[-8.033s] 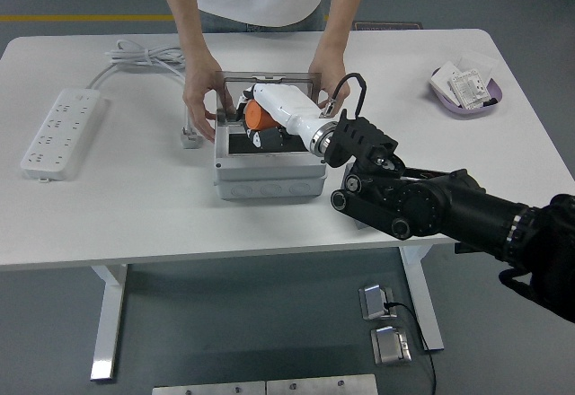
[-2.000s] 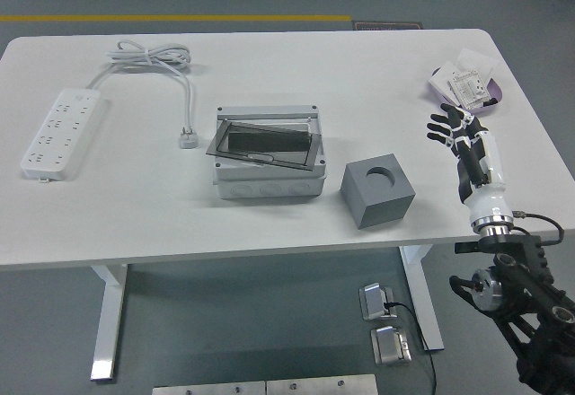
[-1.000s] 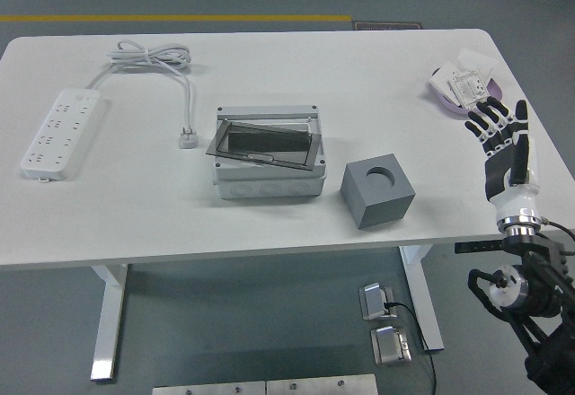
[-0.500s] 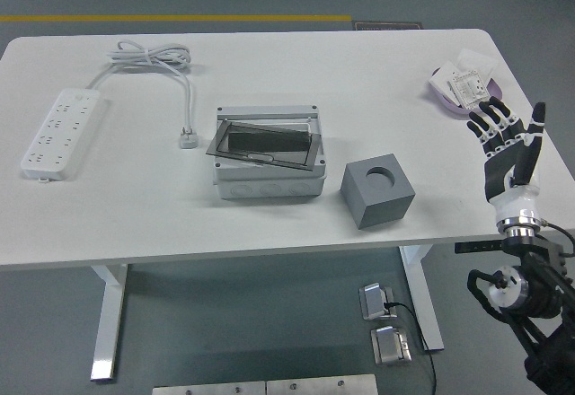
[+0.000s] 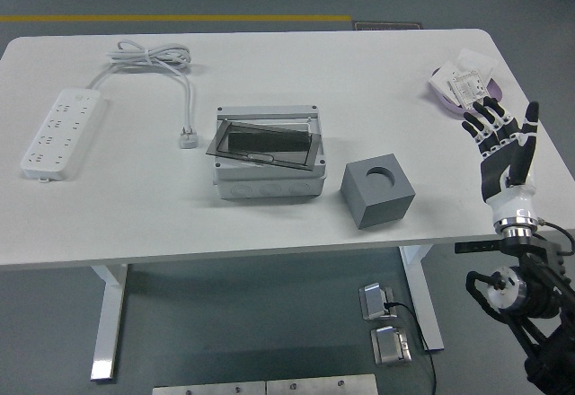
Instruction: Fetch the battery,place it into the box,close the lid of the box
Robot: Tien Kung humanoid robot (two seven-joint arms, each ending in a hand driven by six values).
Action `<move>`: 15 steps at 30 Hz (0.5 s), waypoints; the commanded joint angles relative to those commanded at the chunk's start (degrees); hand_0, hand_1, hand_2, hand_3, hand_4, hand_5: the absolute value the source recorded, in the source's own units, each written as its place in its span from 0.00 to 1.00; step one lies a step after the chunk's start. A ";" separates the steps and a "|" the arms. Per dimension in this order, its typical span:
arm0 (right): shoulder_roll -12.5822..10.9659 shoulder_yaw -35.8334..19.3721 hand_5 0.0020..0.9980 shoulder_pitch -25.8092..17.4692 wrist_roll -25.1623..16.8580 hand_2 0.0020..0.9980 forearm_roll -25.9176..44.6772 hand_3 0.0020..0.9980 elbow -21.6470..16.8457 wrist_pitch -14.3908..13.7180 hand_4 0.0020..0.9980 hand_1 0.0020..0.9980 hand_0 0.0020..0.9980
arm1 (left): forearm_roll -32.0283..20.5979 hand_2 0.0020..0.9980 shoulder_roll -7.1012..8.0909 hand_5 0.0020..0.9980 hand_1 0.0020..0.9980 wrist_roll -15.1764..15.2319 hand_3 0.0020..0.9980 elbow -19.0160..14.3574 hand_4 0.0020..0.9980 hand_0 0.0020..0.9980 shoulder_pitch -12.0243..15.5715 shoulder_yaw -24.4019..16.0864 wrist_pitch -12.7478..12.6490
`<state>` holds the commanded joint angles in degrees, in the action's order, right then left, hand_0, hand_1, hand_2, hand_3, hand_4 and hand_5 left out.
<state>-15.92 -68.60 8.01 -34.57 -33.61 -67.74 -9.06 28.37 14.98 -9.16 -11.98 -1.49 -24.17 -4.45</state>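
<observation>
Box (image 5: 268,163) lid tilted, right hand (image 5: 499,148) spread, no legible writing

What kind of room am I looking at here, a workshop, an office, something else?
Probably a robot test lab or workshop. A plain white table stands on a grey industrial floor with a yellow line, holding practice items: a grey box, a power strip and a grey block. The robot's right hand is raised, fingers spread.

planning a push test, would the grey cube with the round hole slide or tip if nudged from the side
The grey cube looks blocky, about as wide as tall, resting flat on the white table, so it would probably slide rather than tip. Flat faces mean rolling is unlikely. Its weight cannot be judged; the round hole suggests it may be partly hollow.
</observation>
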 joint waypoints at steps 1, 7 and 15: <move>-0.01 0.03 1.00 0.00 0.01 0.74 -0.01 0.73 0.01 -0.01 0.97 0.73 0.80 | 0.04 0.58 0.05 0.00 0.68 0.00 0.58 0.01 0.54 0.63 -0.07 -0.02 0.01; -0.24 0.42 1.00 0.14 0.28 0.74 -0.22 0.73 0.00 -0.19 0.97 0.73 0.81 | 0.33 0.58 0.58 0.00 0.68 0.02 0.58 0.03 0.54 0.63 -0.59 -0.05 0.07; -0.38 0.79 1.00 0.30 0.68 0.74 -0.79 0.73 -0.17 -0.59 0.96 0.73 0.80 | 1.67 0.58 1.36 0.00 0.68 -0.22 0.58 0.04 0.54 0.63 -1.05 -0.77 0.21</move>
<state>-16.30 -67.81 8.32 -33.90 -34.40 -67.91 -9.66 30.04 16.34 -9.39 -11.94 -2.54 -24.94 -4.24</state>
